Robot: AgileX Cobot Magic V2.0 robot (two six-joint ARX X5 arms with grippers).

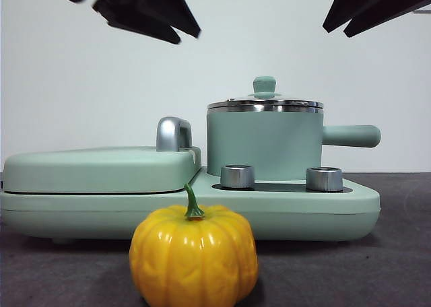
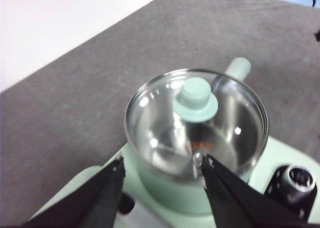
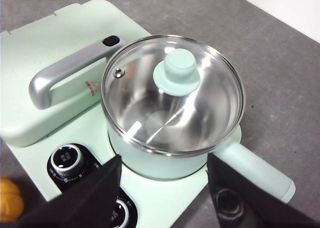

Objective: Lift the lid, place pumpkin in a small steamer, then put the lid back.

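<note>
Both hands released, jaws apart, raised above the cooker: left hand [image 2: 162, 170] and right hand [image 3: 162, 165] each look down on the lid [image 3: 172, 88], touching nothing. Lid sits closed on the small steamer [image 1: 264, 144], knob [image 1: 264, 86] upright, pot empty inside. Pumpkin [image 1: 193, 256] rests on the grey surface [image 1: 397, 253] in front of the cooker base [image 1: 296, 213], well apart from the pot. Step in hand looks like the first: lid lift, not yet begun. Next move calls for one hand to drop over the knob, clench, lift straight.

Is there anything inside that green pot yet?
Empty: through the clear glass lid, the mint-green pot's bare steel bottom shows.
</note>
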